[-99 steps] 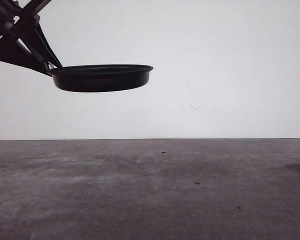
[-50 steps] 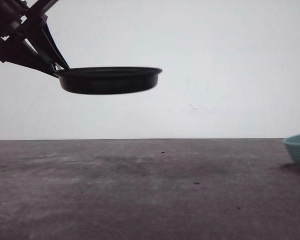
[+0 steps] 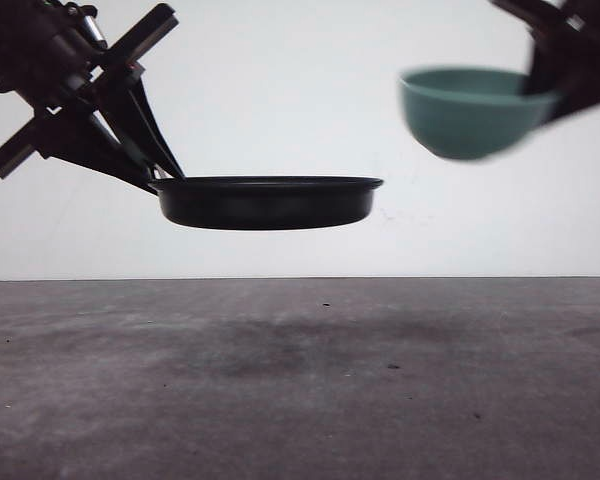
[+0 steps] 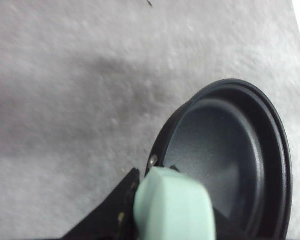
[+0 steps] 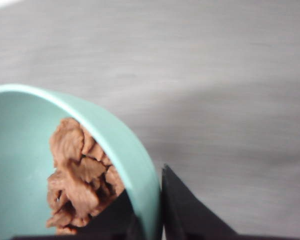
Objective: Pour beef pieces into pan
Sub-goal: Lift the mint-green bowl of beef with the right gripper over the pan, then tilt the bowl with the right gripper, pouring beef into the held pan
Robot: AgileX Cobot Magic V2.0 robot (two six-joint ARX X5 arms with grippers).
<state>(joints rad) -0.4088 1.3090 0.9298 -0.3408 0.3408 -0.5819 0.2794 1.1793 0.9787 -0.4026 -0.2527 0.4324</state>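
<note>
The black pan [image 3: 268,202] hangs level above the table, left of centre. My left gripper [image 3: 155,175] is shut on its pale mint-green handle [image 4: 174,206]; the inside of the pan [image 4: 225,155] holds nothing. Higher up on the right hangs a teal bowl [image 3: 470,110], and my right gripper [image 3: 550,80] is shut on its rim, one finger inside and one outside [image 5: 147,210]. The beef pieces [image 5: 80,175] lie heaped inside the bowl [image 5: 20,165], reddish-brown chunks against its wall. The bowl is above and to the right of the pan, apart from it.
The grey table [image 3: 300,380] stretches below both arms, with a few dark specks on it. A plain white wall [image 3: 380,230] stands behind.
The pan has moved right and lower, with my left arm farther into view. The teal bowl rose from the table's right edge and now hangs high, left of where it was.
</note>
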